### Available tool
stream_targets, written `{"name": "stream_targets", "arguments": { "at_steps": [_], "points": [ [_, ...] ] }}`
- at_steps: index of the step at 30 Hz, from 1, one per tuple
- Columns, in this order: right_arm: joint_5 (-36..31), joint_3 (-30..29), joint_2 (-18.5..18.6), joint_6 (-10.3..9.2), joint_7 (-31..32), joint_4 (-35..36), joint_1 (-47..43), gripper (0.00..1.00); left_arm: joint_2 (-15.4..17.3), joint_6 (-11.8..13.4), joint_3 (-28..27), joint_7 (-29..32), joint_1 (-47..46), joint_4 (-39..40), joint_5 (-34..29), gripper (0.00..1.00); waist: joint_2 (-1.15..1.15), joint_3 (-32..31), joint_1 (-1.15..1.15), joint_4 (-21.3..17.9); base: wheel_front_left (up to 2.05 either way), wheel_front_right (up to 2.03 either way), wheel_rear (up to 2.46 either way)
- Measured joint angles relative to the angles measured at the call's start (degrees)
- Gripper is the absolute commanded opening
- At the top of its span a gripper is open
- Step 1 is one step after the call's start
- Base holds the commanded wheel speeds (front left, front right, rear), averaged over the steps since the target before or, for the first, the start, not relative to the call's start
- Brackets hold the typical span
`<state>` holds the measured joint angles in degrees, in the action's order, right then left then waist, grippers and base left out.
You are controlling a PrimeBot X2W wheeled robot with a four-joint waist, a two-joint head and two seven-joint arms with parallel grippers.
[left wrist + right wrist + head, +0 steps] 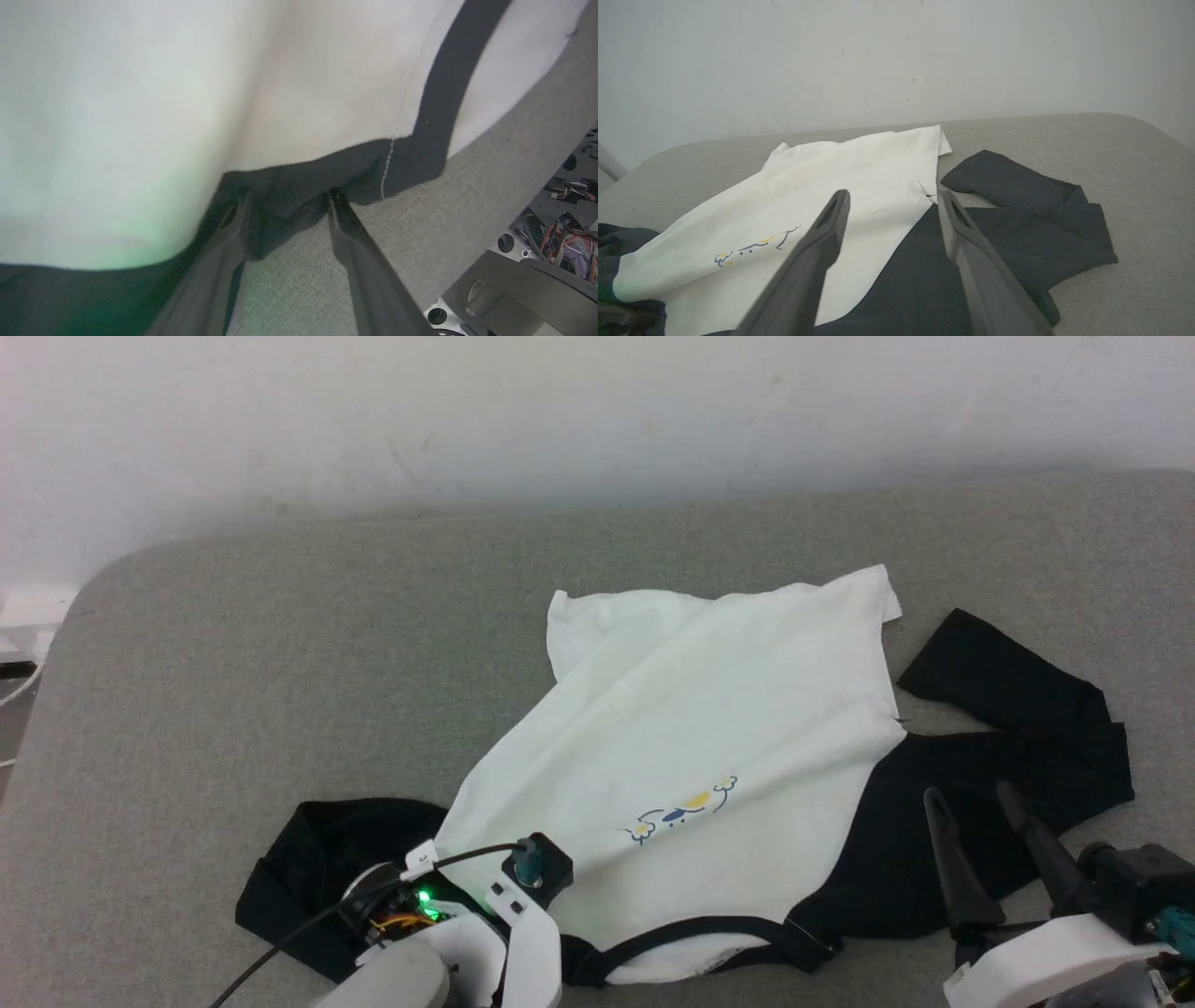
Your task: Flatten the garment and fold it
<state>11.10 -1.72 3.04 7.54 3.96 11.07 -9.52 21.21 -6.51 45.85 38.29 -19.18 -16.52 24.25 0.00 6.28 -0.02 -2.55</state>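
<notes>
The bench (280, 644) is viewed from above by the head camera, which is aimed forward and down toward the far edge and the white wall (560, 411). Nearly the whole shirt (709, 709) is taken in. The left wrist view is held very close to the black collar trim (439, 116) by the near edge and is partly blurred. The right wrist view is set low near the right end and faced toward the far edge. The print (752, 247) and one black sleeve (1017, 186) are shared with the head view.

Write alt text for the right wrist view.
The right claw, open with its two dark fingers apart, points at the garment: a white T-shirt with black sleeves and a small cartoon print, lying rumpled on a grey surface before a white wall.
</notes>
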Motion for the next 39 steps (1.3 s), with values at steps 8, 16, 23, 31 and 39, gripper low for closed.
{"name": "stream_targets", "arguments": {
  "at_steps": [8, 16, 23, 31, 39],
  "points": [
    [0.6, 0.3, 1.0, 0.0, 9.0, -1.1, -0.4, 1.0, -1.1, 3.9, -2.9, -8.4, 3.0, -1.1, 1.4, 0.0, 0.0, -1.2, 0.01, 0.6, 0.0, 0.0, 0.0],
    [5.3, 3.8, 8.1, 0.0, 29.7, -2.9, -1.9, 1.0, -1.2, 9.7, -7.6, -15.7, 8.3, 4.6, 3.8, 0.0, 0.0, -2.7, 0.02, 2.3, 0.0, 0.0, 0.0],
    [7.4, 11.7, 12.0, 0.0, 35.4, -7.7, 4.2, 1.0, -0.9, 10.9, -8.7, -16.8, 9.7, 9.8, 4.4, 0.0, 0.0, -2.4, 0.02, 3.7, 0.0, 0.0, 0.0],
    [7.6, 17.6, 13.1, 0.0, 34.3, -19.7, 11.7, 1.0, -0.9, 11.1, -8.6, -17.2, 9.6, 11.7, 4.5, 0.0, 0.0, -0.3, 0.02, 4.6, 0.0, 0.0, 0.0],
    [12.2, 20.4, 12.7, -0.12, 36.0, -26.8, 15.9, 0.0, -0.9, 11.1, -8.7, -17.8, 9.7, 11.4, 5.0, 0.0, 0.0, 0.5, 0.0, 5.0, 0.0, 0.0, 0.0]
  ]
}}
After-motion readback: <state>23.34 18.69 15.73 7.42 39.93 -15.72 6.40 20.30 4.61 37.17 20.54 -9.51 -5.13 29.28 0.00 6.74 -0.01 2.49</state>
